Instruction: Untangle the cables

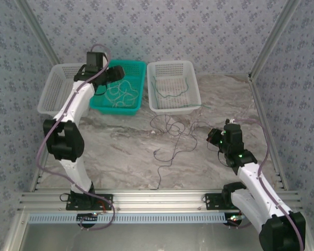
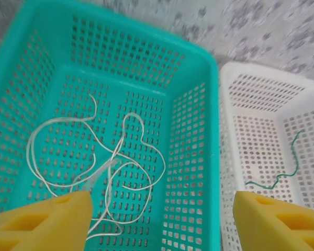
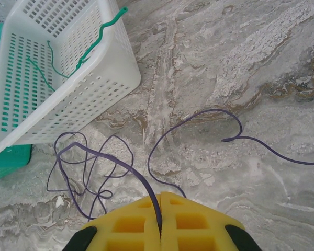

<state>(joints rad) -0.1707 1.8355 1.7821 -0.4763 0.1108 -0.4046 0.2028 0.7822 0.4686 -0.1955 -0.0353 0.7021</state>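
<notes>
Pale cable (image 2: 111, 164): lower loops hidden behind the left fingers (image 2: 42, 222), which stand wide apart over the teal basket (image 2: 193, 104) at the desk's far edge. Purple cable (image 3: 145, 185) runs out of view; it sprawls mid-desk (image 3: 240, 68), pinched between the closed right fingers (image 3: 125, 225).

**Robotics laboratory test cell.** Two white-and-black arms, the left arm (image 1: 76, 110) and the right arm (image 1: 251, 178), carry exposed mauve wiring (image 1: 44, 141). They are bolted to bare aluminium rails (image 1: 162, 197) well behind both grippers, and a slotted cable duct (image 1: 146, 218) runs just behind the rails. A marble-print tabletop (image 3: 240, 78) lies beneath the right gripper (image 3: 160, 209). Panels of repeating floral wallpaper (image 1: 199, 31) close the space beyond the left gripper (image 2: 162, 209) and to either side, joined by plain metal corner posts (image 1: 269, 44). Perforated plastic baskets stand in a row: a teal one (image 2: 193, 78) under the left gripper, with a white basket (image 1: 174, 86) and another (image 1: 55, 91) flanking it.
</notes>
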